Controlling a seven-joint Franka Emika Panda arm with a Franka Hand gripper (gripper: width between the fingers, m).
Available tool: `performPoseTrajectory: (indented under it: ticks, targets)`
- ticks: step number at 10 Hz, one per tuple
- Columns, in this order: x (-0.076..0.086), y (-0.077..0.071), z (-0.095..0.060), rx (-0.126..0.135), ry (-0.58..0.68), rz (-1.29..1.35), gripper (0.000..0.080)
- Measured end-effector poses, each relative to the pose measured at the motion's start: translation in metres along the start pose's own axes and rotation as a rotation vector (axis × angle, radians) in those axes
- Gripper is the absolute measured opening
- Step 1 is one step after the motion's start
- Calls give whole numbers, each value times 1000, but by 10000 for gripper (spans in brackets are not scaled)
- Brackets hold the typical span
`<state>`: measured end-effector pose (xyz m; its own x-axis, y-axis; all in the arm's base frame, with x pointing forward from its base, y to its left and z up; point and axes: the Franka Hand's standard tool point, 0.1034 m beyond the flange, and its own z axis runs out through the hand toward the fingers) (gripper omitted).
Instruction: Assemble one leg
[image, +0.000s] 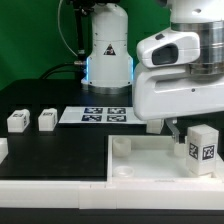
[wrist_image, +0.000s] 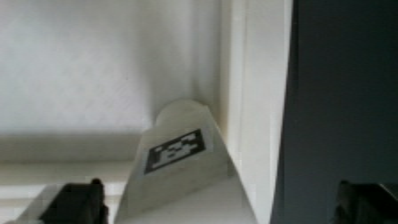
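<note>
Leg (image: 200, 146): being seen upright at the tabletop (image: 140, 170) corner, between and beyond the jaws. Gripper (wrist_image: 217, 200): jaws being held spread, gripping nothing. Placement judged done; seating being judged unconfirmed.

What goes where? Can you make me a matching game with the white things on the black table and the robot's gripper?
Things:
1. small white blocky plastic leg with tags
2. thin flat white marker board
3. large white square tray-like tabletop
4. robot's two-finger gripper

Places or states:
A. lies flat mid-table, beyond the tabletop
B. open, fingers wide apart
C. stands on the tabletop, at the exterior view's right
D. at the front of the black table, carrying one leg

Pairs: 1-C, 2-A, 3-D, 4-B.
</note>
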<state>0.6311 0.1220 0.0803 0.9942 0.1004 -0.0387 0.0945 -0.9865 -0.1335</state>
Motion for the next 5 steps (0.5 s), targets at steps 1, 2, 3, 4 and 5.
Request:
performPoseTrajectory:
  ticks: [1, 2, 3, 4, 5]
  targets:
    - [0, 1, 0, 0, 0, -43, 649]
    - [0, 1, 0, 2, 0, -35, 649]
    - [0, 1, 0, 2, 0, -35, 547]
    - [0, 1, 0, 2, 0, -35, 410]
    - [0, 2, 0, 1, 0, -35, 410]
